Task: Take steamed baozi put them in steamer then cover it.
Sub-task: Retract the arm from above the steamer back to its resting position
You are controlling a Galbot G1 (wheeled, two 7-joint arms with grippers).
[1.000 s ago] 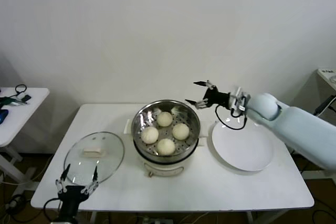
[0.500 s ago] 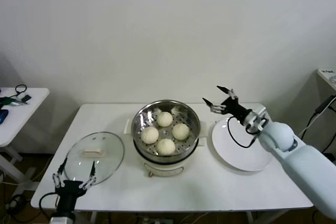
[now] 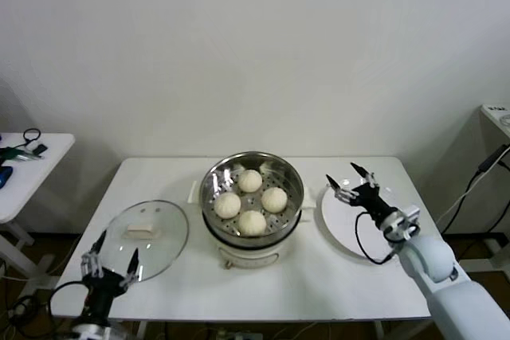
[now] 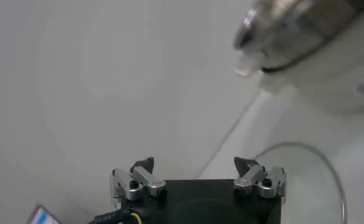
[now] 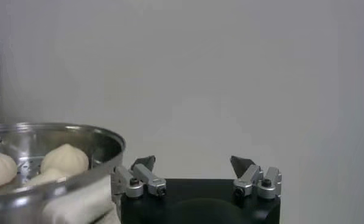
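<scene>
While four steamed baozi are sitting in the uncovered steamer, the cover is lying left of it; the right gripper is hovering spread-fingered over the plate, the left gripper gaping near the cover.

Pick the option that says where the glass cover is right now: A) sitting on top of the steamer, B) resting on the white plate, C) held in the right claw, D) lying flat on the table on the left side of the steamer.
D: the cover lies flat on the table, left of the open steamer, with no claw gripping it.
</scene>
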